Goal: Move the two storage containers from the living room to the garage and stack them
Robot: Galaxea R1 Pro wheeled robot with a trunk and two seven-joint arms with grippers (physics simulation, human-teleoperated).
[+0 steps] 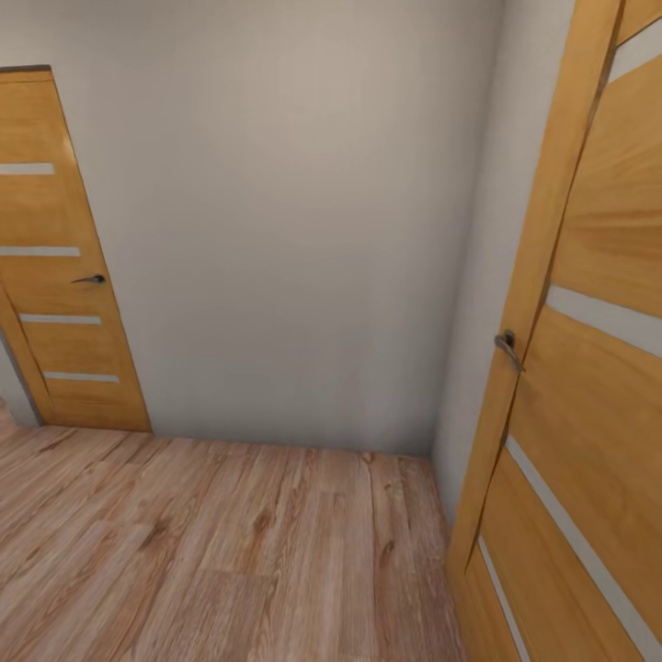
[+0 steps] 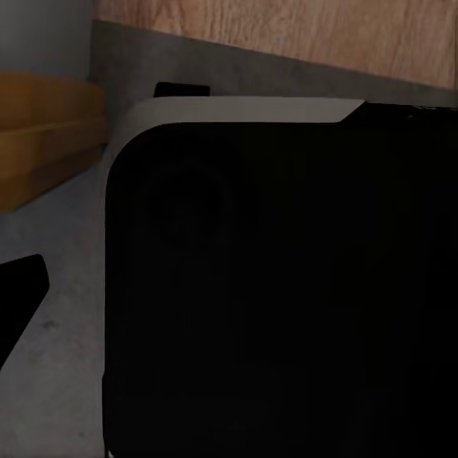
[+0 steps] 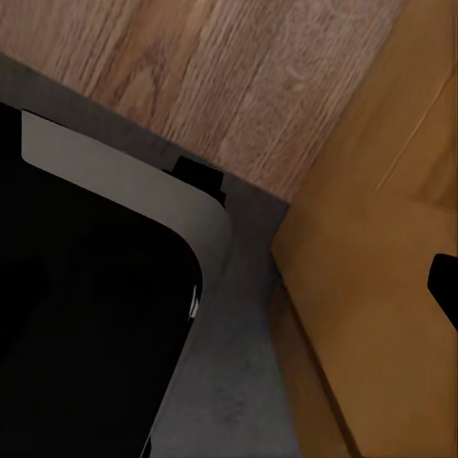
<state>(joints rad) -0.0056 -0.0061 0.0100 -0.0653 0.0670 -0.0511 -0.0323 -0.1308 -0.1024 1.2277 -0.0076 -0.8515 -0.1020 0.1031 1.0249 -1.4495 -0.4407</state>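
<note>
Wood-plank floor [image 1: 230, 552], plain grey wall [image 1: 294, 230], two honey-coloured panelled doors [image 1: 55, 276]: robot in transit. Neither orange-red bin in sight; both gripper states cannot be told. Task apparently incomplete.

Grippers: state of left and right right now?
Left gripper: cannot be told; a fingertip shows.
Right gripper: cannot be told; a fingertip shows.

Two wooden doors [image 1: 64, 267] [image 1: 588, 368] flank a pale wall [image 1: 294, 230] above plank flooring [image 1: 230, 552].

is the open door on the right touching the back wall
Apart. In the head view, the right door stands nearer than the back wall, with the side wall showing between them.
</note>
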